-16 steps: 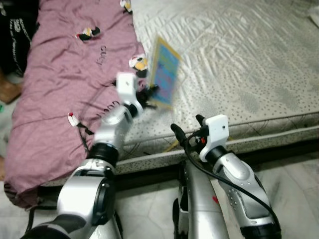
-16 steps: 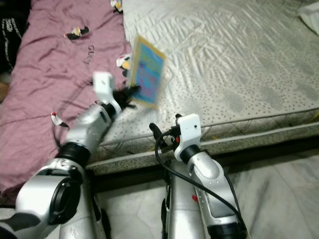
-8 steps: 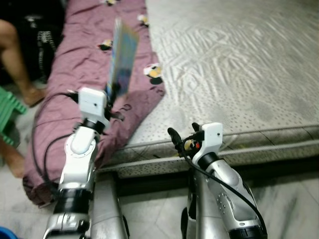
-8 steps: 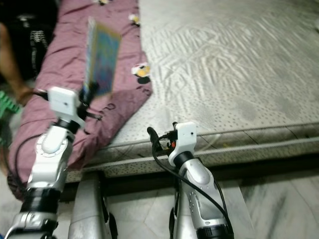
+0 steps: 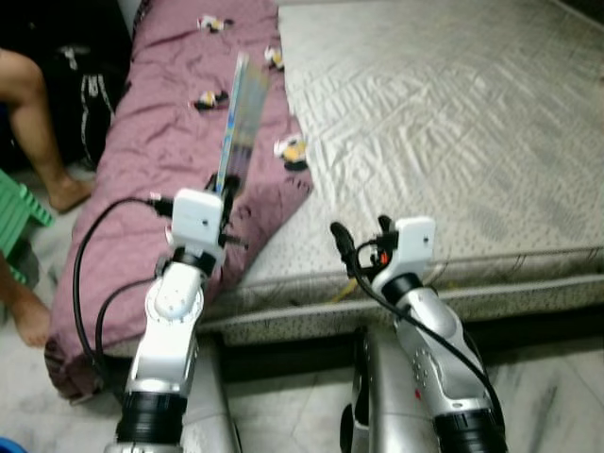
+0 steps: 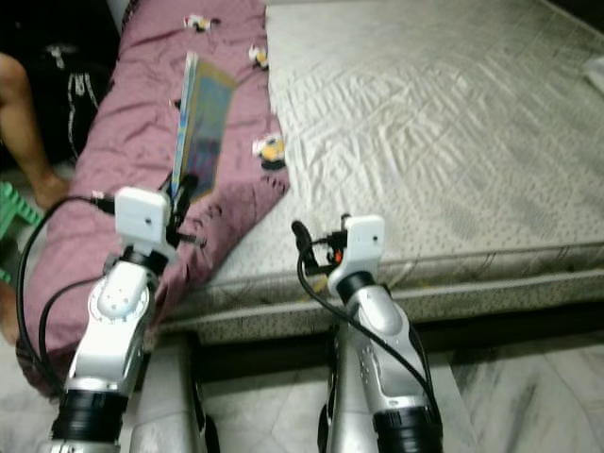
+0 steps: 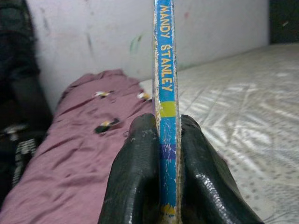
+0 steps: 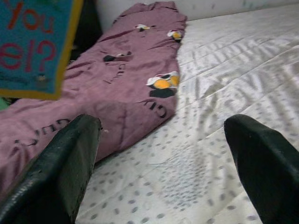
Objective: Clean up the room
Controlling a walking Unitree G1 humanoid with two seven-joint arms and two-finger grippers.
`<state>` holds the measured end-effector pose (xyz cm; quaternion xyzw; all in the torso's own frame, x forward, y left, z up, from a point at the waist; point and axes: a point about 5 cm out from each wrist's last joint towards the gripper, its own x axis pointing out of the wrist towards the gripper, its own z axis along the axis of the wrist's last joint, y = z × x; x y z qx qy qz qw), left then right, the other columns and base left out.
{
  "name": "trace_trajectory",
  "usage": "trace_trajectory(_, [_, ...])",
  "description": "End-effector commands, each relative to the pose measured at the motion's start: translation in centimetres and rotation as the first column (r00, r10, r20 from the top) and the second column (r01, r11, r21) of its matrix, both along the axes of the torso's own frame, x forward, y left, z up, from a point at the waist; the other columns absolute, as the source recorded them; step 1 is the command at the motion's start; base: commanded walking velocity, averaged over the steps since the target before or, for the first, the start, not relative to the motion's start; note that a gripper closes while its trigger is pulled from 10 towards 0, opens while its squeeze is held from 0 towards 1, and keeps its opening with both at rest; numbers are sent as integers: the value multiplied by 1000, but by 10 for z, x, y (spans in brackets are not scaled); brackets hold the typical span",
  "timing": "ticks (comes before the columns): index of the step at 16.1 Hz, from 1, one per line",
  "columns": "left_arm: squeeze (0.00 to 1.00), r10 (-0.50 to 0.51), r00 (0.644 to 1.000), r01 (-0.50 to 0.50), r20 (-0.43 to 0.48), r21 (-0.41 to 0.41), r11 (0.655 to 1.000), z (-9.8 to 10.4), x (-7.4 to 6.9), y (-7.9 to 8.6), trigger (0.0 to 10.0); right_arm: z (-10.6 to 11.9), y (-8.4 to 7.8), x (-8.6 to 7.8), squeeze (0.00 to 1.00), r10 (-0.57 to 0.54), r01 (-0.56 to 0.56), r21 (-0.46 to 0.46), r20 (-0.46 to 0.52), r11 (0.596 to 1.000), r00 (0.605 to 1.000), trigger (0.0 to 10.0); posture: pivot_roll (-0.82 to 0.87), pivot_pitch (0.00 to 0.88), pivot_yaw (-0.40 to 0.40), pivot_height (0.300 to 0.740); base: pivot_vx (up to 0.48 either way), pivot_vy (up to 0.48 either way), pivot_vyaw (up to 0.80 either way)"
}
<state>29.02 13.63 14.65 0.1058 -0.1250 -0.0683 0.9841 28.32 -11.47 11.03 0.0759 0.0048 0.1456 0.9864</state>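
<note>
Beside the bed, our left gripper was squeezed tight on a thin book, held up at eleven o'clock over the purple blanket. Our right gripper was spread wide, holding nothing. We had not put the book away yet.

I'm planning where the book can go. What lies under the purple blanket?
The purple blanket drapes over the left side of the mattress and hangs down its edge. Whatever else lies beneath is covered. The left end effector holds the book above it.
</note>
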Motion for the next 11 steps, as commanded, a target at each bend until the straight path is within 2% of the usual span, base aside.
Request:
trace_trajectory(1, [0,39,998,-40,46,23,999,10,-2,1,10000,5,-4,4,0,-33,33,-1,26,999,999,10000,6,23,6,586,0,0,0])
trace_trajectory(5, [0,62,998,-62,7,35,997,1,-10,-4,10000,9,-15,9,0,-86,87,-18,44,996,995,10000,4,32,-2,636,0,0,0])
trace_trajectory(7, [0,86,996,-86,-26,8,996,-6,-13,-2,10000,11,-18,11,0,-110,112,-31,54,993,992,10000,6,25,-5,661,0,0,0])
trace_trajectory(8, [0,94,995,-94,-42,12,996,-10,-16,-1,10000,14,-23,14,0,-151,155,-41,72,987,986,10000,7,20,-6,676,0,0,0])
trace_trajectory(10, [0,86,995,-84,-59,31,996,-15,-20,-2,10000,18,-29,18,0,-196,201,-51,88,978,977,10000,3,15,-6,701,0,0,0])
trace_trajectory(11, [0,82,994,-81,-78,16,997,-17,-20,-2,10000,19,-31,19,0,-201,206,-52,89,977,976,10000,1,13,-5,711,0,0,0])
